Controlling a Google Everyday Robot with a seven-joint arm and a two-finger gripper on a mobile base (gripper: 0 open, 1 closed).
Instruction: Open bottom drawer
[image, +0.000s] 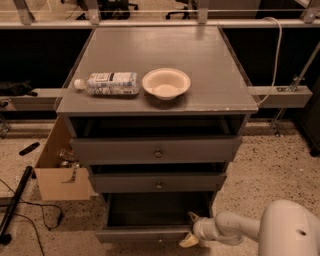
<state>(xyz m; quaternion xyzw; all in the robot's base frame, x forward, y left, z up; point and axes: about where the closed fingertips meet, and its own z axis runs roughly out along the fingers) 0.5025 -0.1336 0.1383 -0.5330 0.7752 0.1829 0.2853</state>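
The bottom drawer (145, 234) is the lowest of three grey drawers in the cabinet. It stands pulled out, with its dark inside showing above the narrow front panel. My gripper (191, 229) is at the right end of that front panel, reaching in from the lower right on a white arm (235, 227). It is open, one pale fingertip (192, 216) above the panel's top edge and the other below and in front of it. The drawer's knob shows faintly.
The middle drawer (158, 183) and top drawer (156, 149) are each pulled out a little. A plastic bottle (107, 83) and a white bowl (166, 83) lie on the cabinet top. A cardboard box (57, 172) stands at the left, with cables and a black pole on the floor.
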